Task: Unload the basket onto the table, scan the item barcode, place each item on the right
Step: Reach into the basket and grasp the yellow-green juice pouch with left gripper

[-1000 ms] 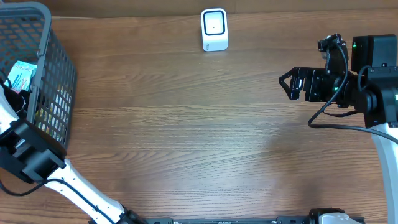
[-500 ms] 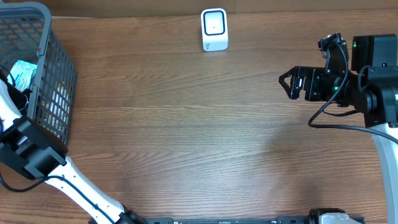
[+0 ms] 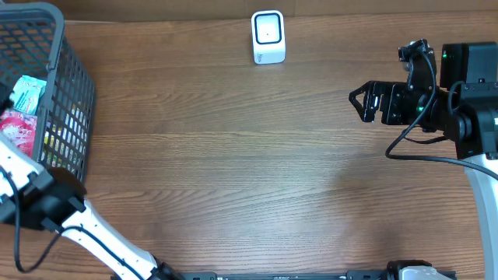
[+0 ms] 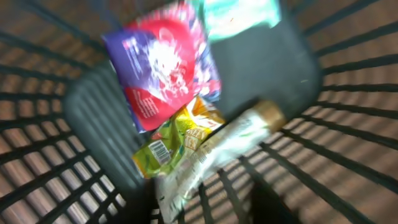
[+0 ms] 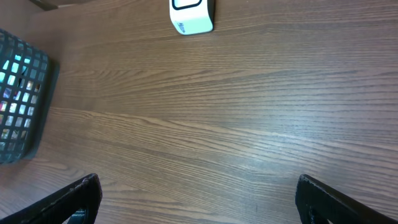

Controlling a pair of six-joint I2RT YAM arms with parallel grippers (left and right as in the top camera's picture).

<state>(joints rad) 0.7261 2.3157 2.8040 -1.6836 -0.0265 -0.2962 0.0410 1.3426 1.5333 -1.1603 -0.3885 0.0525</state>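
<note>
Several packets lie in the grey basket (image 3: 74, 85) at the far left. The left wrist view, blurred, looks down on a red and purple packet (image 4: 165, 68), a yellow-green packet (image 4: 168, 146) with a barcode showing, a long white-green pouch (image 4: 211, 152) with a gold cap, and a teal packet (image 4: 239, 12). My left gripper (image 4: 208, 208) hangs over them, jaws apart, the pouch's lower end lying between them beside the left finger. The white scanner (image 3: 268, 36) stands at the table's far edge. My right gripper (image 3: 359, 103) is open above bare wood at the right.
The basket's mesh walls (image 4: 348, 124) close in around the left gripper on all sides. The red packet (image 3: 17, 128) and teal packet (image 3: 27, 92) show through the basket's top. From the right wrist the scanner (image 5: 191, 15) and basket (image 5: 18, 106) are far off.
My left arm has risen, uncovering the red packet in the basket. The right arm has not moved.
</note>
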